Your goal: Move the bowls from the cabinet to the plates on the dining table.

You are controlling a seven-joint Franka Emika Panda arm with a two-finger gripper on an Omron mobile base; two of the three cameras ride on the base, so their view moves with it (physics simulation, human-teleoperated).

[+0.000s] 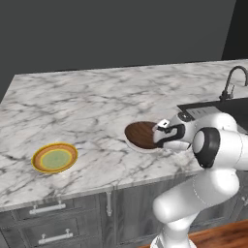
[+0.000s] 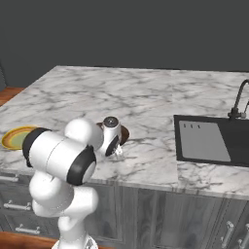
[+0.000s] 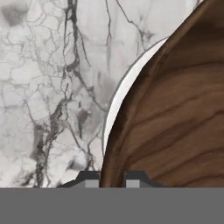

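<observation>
Gripper [image 3: 112,177] pinched on the rim of the dark wooden bowl [image 1: 140,134], one finger either side | bowl rests on the pale plate [image 3: 127,94], which we see edging out beneath it | yellow plate [image 1: 54,157] well apart from bowl, same dining table [image 1: 87,101]; sink [image 2: 211,140] on bowl's other side

The white arm [image 1: 213,160] folds forward at the elbow, wrist bent low over the counter [image 1: 97,106]. Gripper [image 3: 112,178] points down, jaws closed on the rim of the bowl [image 3: 175,131].
</observation>
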